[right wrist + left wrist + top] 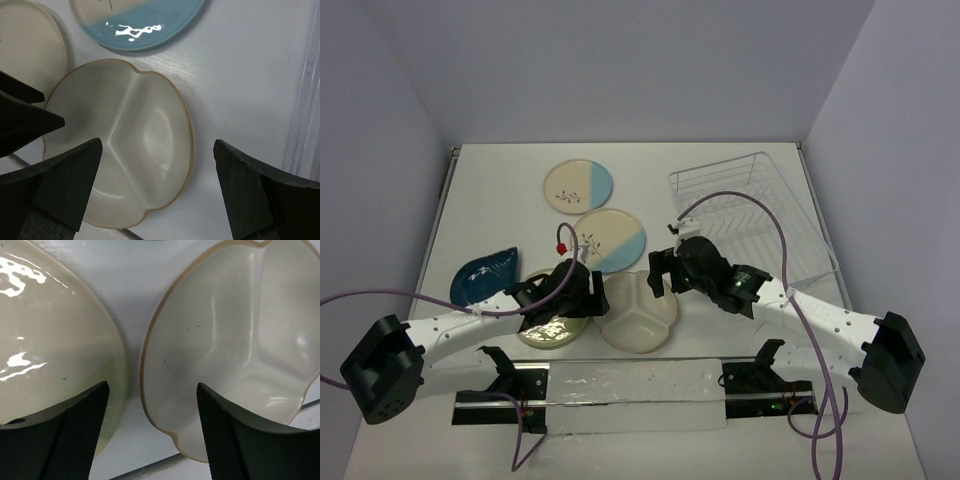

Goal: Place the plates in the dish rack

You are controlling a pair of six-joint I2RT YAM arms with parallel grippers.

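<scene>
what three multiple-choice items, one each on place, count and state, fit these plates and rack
1. Where is the dish rack? A far right B near left C between the arms
2. How many plates lie on the table? A three B four C five
3. What does the rack hold? A one plate B two plates C no plates
Key: A, it stands at the table's far right corner. C, two cream-and-blue, one dark blue, one pale green, one three-part cream. C, its wires stand bare.
</scene>
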